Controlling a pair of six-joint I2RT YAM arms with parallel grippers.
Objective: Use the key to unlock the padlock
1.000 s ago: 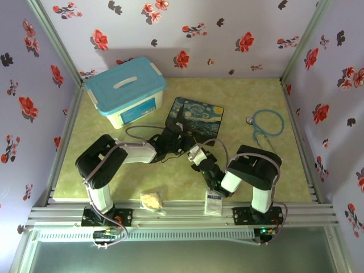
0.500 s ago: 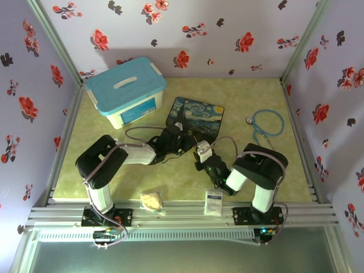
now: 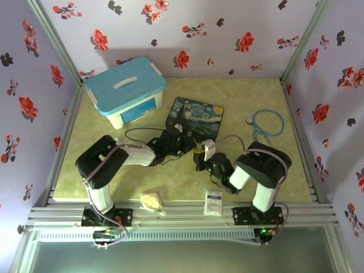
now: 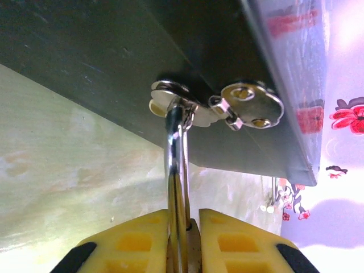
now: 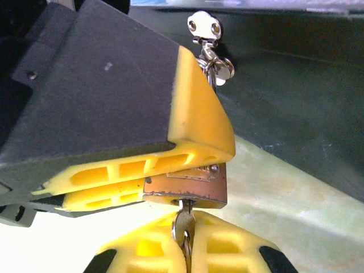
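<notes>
Presently I log the padlock (image 5: 187, 190): a small, worn brass body with a thin silver shackle (image 4: 175, 165) hooked through the tin's silver latch, held just off the near edge of the starry-night tin (image 3: 196, 115). The left gripper (image 4: 183, 219) is clamped narrow on it, and the right gripper (image 5: 183, 250) is pinched tight on the key (image 5: 183, 223), whose blade sits in the padlock's underside. Containers: the tin lies flat and the white tub (image 3: 126, 91) has its blue lid on; I cannot see inside either.
</notes>
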